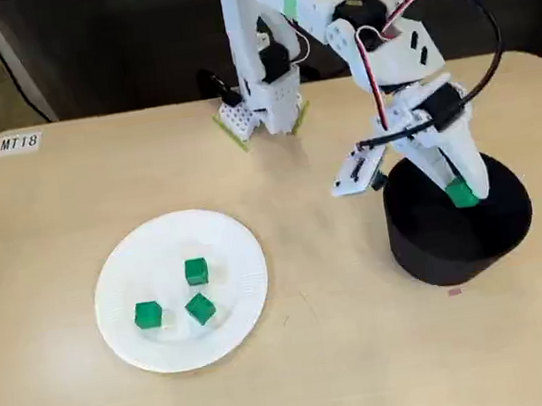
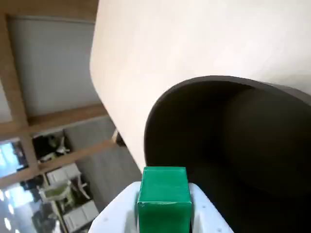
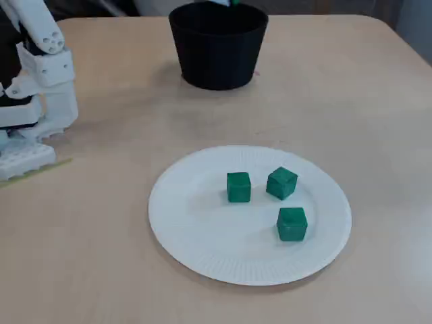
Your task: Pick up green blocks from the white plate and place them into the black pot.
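Observation:
My gripper (image 1: 460, 191) hangs over the mouth of the black pot (image 1: 439, 245) at the right of a fixed view, shut on a green block (image 1: 463, 193). In the wrist view that held block (image 2: 164, 200) sits between the white fingers (image 2: 204, 213), with the pot's dark inside (image 2: 243, 145) just ahead. Three more green blocks (image 1: 196, 271) (image 1: 147, 314) (image 1: 200, 308) lie on the white plate (image 1: 226, 240) at the left. Another fixed view shows the same three blocks (image 3: 238, 187) (image 3: 281, 183) (image 3: 291, 223) on the plate (image 3: 189, 223), and the pot (image 3: 218, 47) at the top.
The arm's base (image 1: 263, 113) stands at the table's back edge, with a black cable (image 1: 488, 21) looping over the arm. A label reading MT18 (image 1: 18, 143) is stuck at the back left corner. Bare tabletop lies between plate and pot.

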Motion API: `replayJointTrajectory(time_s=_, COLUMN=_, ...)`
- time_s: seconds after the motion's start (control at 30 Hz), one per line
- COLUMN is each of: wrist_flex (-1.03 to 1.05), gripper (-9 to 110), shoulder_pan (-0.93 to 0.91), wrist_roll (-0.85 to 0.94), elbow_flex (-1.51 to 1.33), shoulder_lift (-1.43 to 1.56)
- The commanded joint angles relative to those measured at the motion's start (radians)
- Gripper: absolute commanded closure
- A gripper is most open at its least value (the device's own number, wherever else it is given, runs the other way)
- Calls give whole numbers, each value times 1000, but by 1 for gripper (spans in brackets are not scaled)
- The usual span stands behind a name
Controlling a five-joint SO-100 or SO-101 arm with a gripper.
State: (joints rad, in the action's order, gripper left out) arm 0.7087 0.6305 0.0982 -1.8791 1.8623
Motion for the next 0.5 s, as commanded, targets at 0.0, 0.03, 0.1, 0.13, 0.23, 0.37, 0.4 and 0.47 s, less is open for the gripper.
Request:
replayJointTrajectory(time_s=0.0, wrist_flex=118, gripper=104, shoulder_pan=17, wrist_roll=25, elbow_flex=141, shoulder_lift=-41)
replayJointTrajectory(time_s=0.03, wrist_flex=149, gripper=104, shoulder_pan=18, wrist_roll=26, elbow_flex=170, shoulder_lift=-60)
replayJointTrajectory(time_s=0.1, wrist_flex=189, gripper=104, shoulder_pan=23, wrist_roll=28, elbow_flex=212, shoulder_lift=-86)
replayJointTrajectory(time_s=0.13, wrist_flex=207, gripper=100, shoulder_pan=25, wrist_roll=28, elbow_flex=227, shoulder_lift=-97)
replayJointTrajectory(time_s=0.23, wrist_flex=242, gripper=84, shoulder_pan=23, wrist_roll=32, elbow_flex=239, shoulder_lift=-97)
replayJointTrajectory(time_s=0.37, wrist_flex=281, gripper=68, shoulder_pan=12, wrist_roll=35, elbow_flex=239, shoulder_lift=-84)
replayJointTrajectory(time_s=0.4, wrist_flex=287, gripper=67, shoulder_pan=9, wrist_roll=35, elbow_flex=239, shoulder_lift=-83)
replayJointTrajectory(time_s=0.47, wrist_flex=296, gripper=66, shoulder_pan=5, wrist_roll=37, elbow_flex=239, shoulder_lift=-78)
